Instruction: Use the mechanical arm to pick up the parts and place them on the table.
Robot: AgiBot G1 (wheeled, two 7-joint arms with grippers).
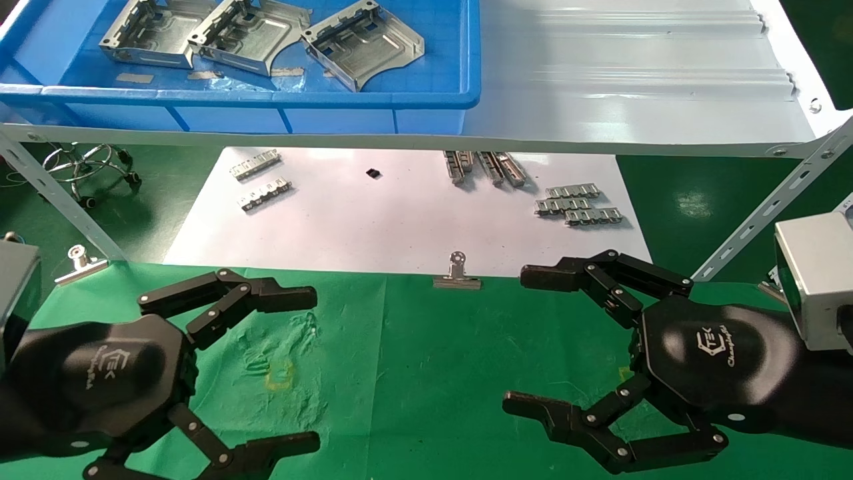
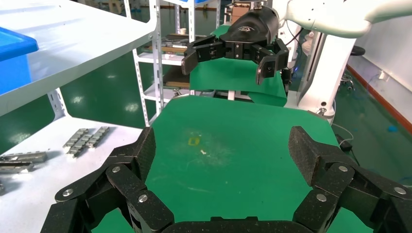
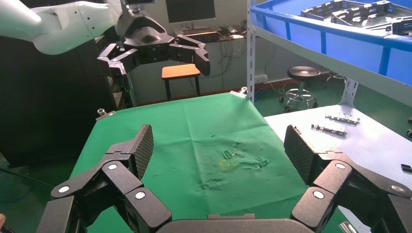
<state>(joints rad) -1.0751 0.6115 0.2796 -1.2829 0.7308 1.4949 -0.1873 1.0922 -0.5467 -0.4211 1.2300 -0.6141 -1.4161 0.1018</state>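
Three silver sheet-metal parts lie side by side in the blue tray on the upper shelf. They also show in the right wrist view. My left gripper is open and empty, hovering over the left of the green cloth table. My right gripper is open and empty over the right of the cloth. The two grippers face each other, both well below and in front of the tray. In the wrist views each own gripper, left and right, shows only bare cloth between its fingers.
A white paper sheet behind the cloth carries small toothed strips. Binder clips pin the cloth's far edge. The shelf's slanted metal struts stand at both sides. A stool base is at the far left.
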